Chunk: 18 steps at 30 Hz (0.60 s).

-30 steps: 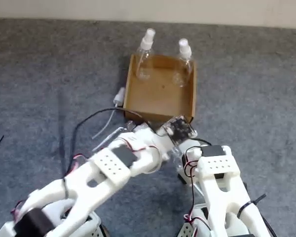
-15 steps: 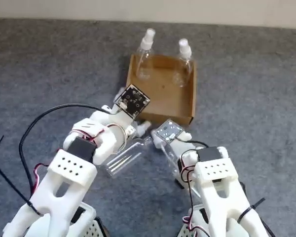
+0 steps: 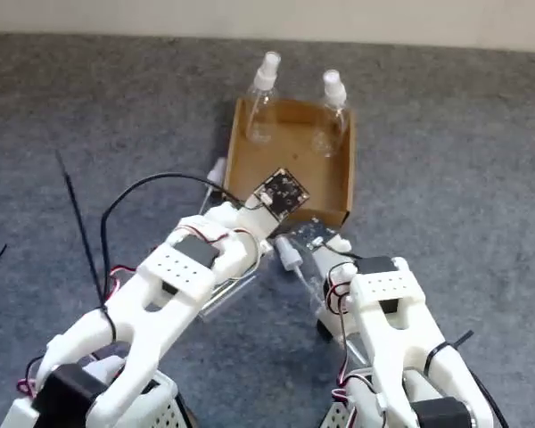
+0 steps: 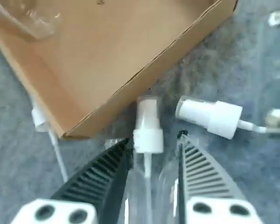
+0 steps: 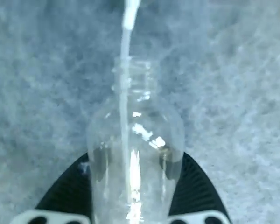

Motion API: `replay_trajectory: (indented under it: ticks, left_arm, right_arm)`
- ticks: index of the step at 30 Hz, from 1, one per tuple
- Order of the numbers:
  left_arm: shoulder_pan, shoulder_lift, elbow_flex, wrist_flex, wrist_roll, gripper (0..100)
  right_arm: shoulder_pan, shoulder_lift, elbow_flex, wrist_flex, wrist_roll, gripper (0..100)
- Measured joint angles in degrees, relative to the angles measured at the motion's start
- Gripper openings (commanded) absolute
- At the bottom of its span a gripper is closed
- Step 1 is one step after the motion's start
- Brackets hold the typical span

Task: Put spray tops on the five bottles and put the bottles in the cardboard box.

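My right gripper (image 5: 135,164) is shut on a clear bottle (image 5: 134,140) with a bare neck. A thin white tube runs into that neck. Its spray top (image 3: 290,254) sits just off the neck, near the box's front corner, and lies sideways (image 4: 210,116) in the left wrist view. My left gripper (image 4: 151,144) hovers open over a second clear bottle (image 3: 225,292) lying on the carpet. The black fingers (image 4: 109,170) straddle that bottle's white spray top (image 4: 148,135). The cardboard box (image 3: 241,183) holds two capped bottles (image 3: 260,98) (image 3: 332,111) at its far side.
A loose spray top (image 3: 216,171) with a long tube lies on the carpet against the box's left wall and shows beside the box (image 4: 39,119) in the left wrist view. A black cable (image 3: 143,201) loops over the left arm. Grey carpet lies all around.
The left arm swung from over the right gripper out to the left, then back toward the box's near corner. A spray top now shows just off the neck of the right-held bottle.
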Motion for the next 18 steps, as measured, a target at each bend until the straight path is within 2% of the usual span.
replay_trajectory:
  ticks: [8,14,18]
  left_arm:
    - [4.13,2.46,-0.35,-5.10,0.00,14]
    - [4.13,10.55,-3.25,-6.15,0.00,14]
    - [6.68,13.71,-3.52,-6.15,0.00,14]
  right_arm:
    - [0.00,-0.09,0.00,-2.64,-2.11,0.4]
    - [0.00,-0.09,0.00,-2.64,-2.11,0.4]
    - [-1.14,-0.09,0.00,-2.81,-2.20,0.4]
